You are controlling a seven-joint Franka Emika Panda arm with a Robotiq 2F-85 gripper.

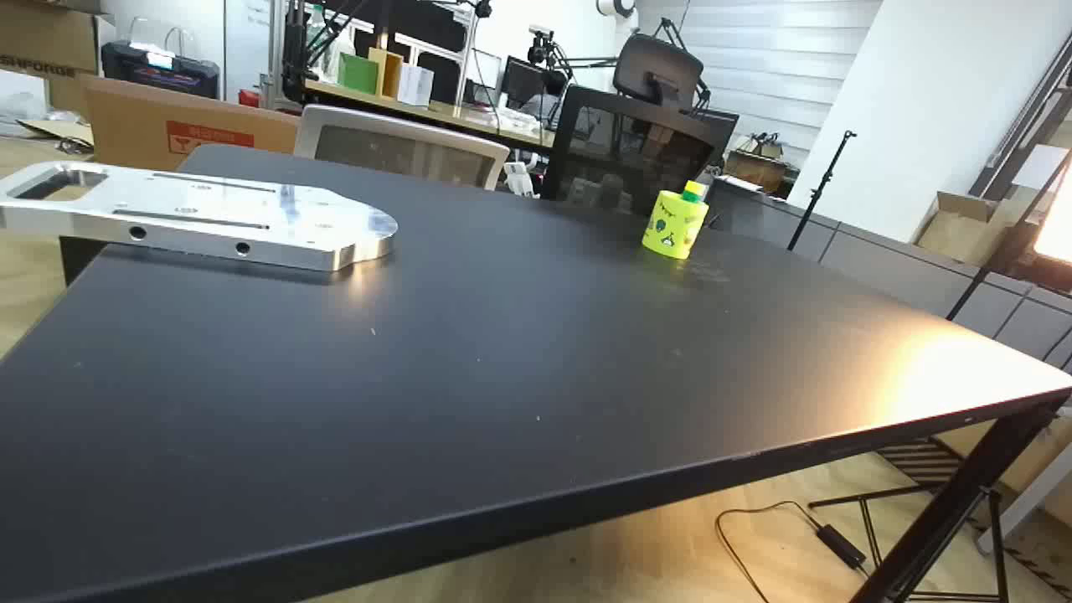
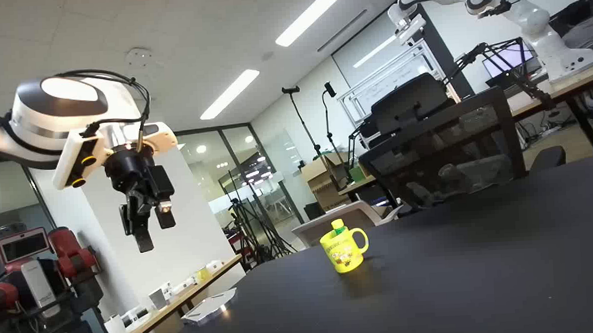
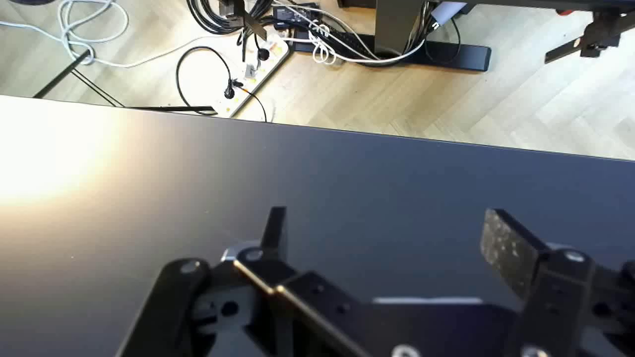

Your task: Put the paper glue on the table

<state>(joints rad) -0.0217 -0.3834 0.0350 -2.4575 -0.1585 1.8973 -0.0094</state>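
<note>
The paper glue stands inside the lime-green cup. Its yellow cap and green upper part [image 1: 694, 190] show above the rim in both exterior views [image 2: 338, 225]; its lower part is hidden by the cup. The cup [image 1: 673, 224] is a mug with a handle, upright on the black table [image 1: 519, 360], near the table's edge; it also shows in an exterior view [image 2: 344, 253]. My gripper [image 2: 155, 233] hangs in the air above the level of the cup, apart from it. In the wrist view my gripper [image 3: 384, 218] is open with nothing between the fingers, above the bare table top [image 3: 357, 183].
A silver metal plate [image 1: 251, 213] lies at the table's end, also seen small in an exterior view [image 2: 210, 306]. A black mesh chair [image 2: 446, 150] and a white-framed chair [image 1: 402, 146] stand close to the table edge. Cables and a power strip [image 3: 258, 69] lie on the floor.
</note>
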